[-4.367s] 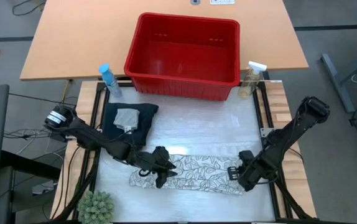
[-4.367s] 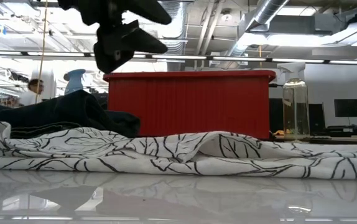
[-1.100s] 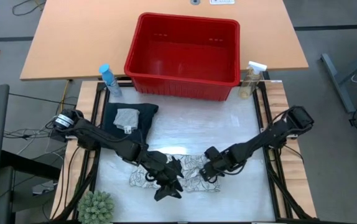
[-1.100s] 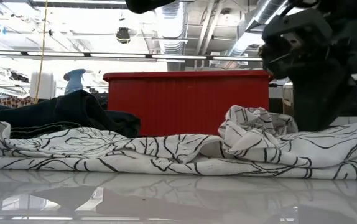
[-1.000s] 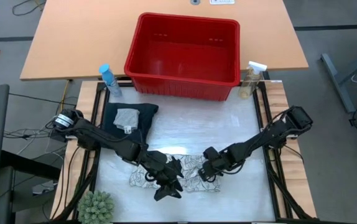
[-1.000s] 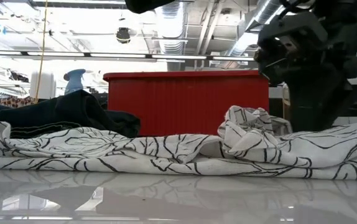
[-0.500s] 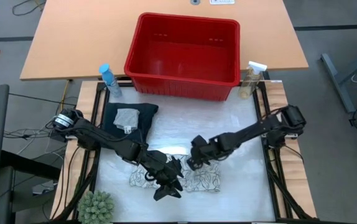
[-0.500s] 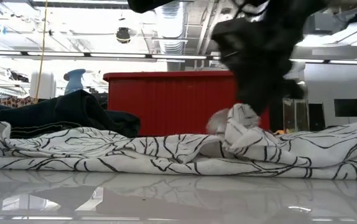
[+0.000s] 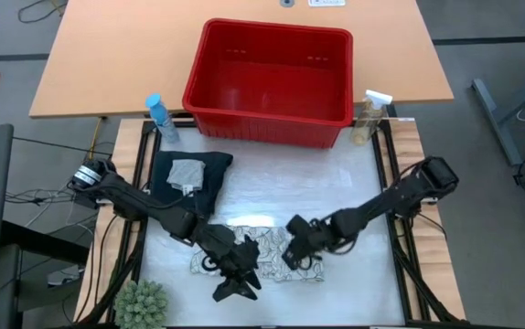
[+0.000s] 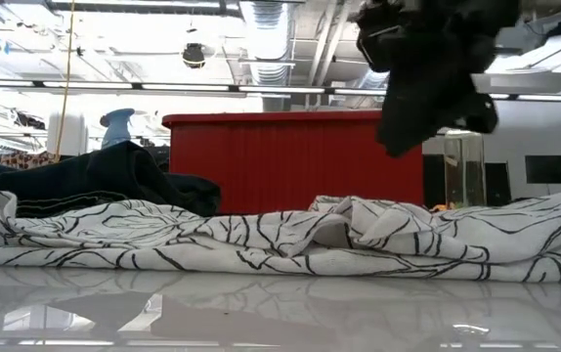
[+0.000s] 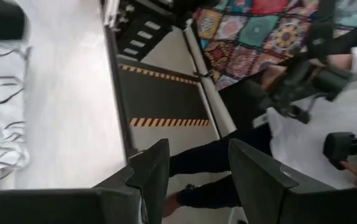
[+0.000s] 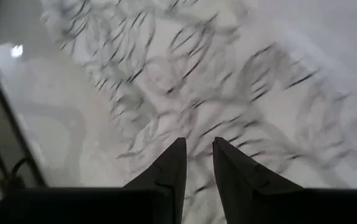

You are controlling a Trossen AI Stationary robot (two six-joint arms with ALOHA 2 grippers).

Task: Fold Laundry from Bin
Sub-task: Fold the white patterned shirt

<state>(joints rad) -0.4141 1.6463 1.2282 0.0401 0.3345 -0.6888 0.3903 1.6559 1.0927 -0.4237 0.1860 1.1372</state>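
Observation:
The white leaf-print cloth (image 9: 270,251) lies flat on the table's near half, folded to a short strip; it is also in the low view (image 10: 261,244). My right gripper (image 9: 292,256) hangs just above the strip's right half, its fingers (image 12: 197,146) a narrow gap apart with nothing between them. My left gripper (image 9: 230,285) hovers open over the strip's near left part, empty (image 11: 197,149). The dark trousers (image 9: 209,183) lie folded at far left with the grey cloth (image 9: 187,173) on top. The red bin (image 9: 272,128) stands behind.
A blue spray bottle (image 9: 160,117) and a clear one (image 9: 370,117) flank the bin's near corners. A small green plant (image 9: 141,304) stands at the near left corner. Bare white tabletop (image 9: 290,187) lies between cloth and bin. A person shows beyond the table edge (image 11: 328,81).
My right gripper has carried a raised bunch of the leaf-print cloth toward the table's left, then risen clear of it. The bunch has sunk flat onto the layer below, and the strip is now shorter at its right end.

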